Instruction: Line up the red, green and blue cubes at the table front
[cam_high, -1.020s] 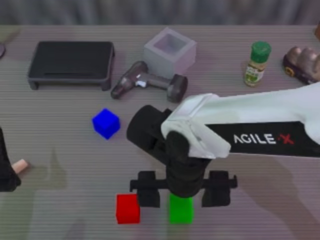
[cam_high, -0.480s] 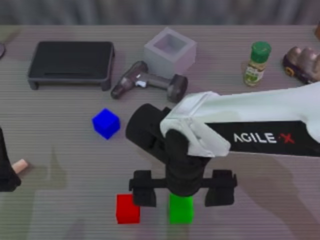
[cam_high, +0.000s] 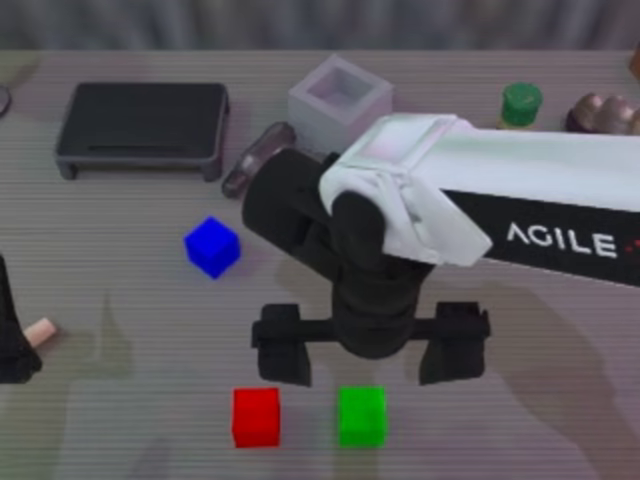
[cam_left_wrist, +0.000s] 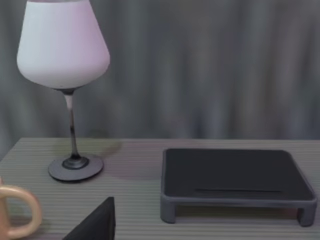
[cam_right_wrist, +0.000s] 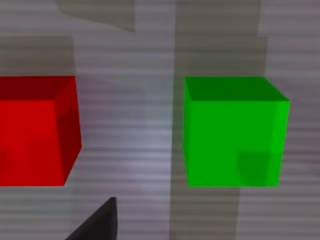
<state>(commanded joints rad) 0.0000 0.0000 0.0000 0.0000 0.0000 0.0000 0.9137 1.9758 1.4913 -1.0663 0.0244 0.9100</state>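
Note:
The red cube (cam_high: 256, 416) and the green cube (cam_high: 361, 415) sit side by side at the table (cam_high: 120, 290) front, a small gap between them. Farther back on the left, the blue cube (cam_high: 212, 247) rests alone. My right gripper (cam_high: 368, 348) hovers open just behind the red and green cubes, holding nothing. The right wrist view looks down on the red cube (cam_right_wrist: 35, 130) and the green cube (cam_right_wrist: 232, 132), both free on the table. My left arm (cam_high: 12, 340) is parked at the table's left edge.
At the back stand a black low stand (cam_high: 142, 125), a pale lilac hollow box (cam_high: 340, 100), a drill (cam_high: 262, 155) partly under the right arm, a green-capped bottle (cam_high: 521, 103) and a brown object (cam_high: 605, 112). A wine glass (cam_left_wrist: 64, 45) and a mug (cam_left_wrist: 17, 210) stand at the left.
My right gripper has risen and pulled back from the green cube, which stays on the table. The arm now covers most of the drill and bottle.

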